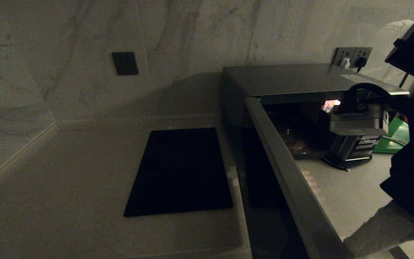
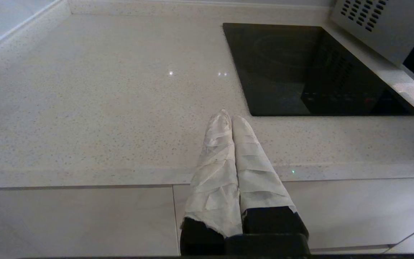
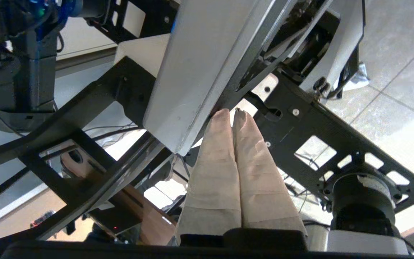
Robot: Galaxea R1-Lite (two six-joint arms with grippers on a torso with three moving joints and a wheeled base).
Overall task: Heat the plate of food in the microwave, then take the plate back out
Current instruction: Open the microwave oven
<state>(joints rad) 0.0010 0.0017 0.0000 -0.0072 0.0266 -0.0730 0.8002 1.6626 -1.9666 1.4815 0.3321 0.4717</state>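
A dim kitchen counter seen from the robot's head. The microwave, a dark grey box oven, stands at the back right against a marbled wall, and its door is swung wide open toward the viewer, the silver-trimmed top edge running diagonally down the middle of the scene. Inside the lit cavity a round glass turntable can be made out; no plate of food can be seen on it, nor anywhere else in these views, so where the plate is cannot be told. The door standing open suggests the oven is ready for loading or has just been emptied.

A flat black cooktop slab lies in the pale speckled counter to the left of the microwave. A corner of a green board shows at the far right behind the robot's dark arm.

The left gripper hangs parked in front of the counter edge, its white-wrapped fingers pressed together on nothing. The right gripper points back at the robot's own metal frame, tan-wrapped fingers also pressed together and empty, the fingertips right at the edge of the open door
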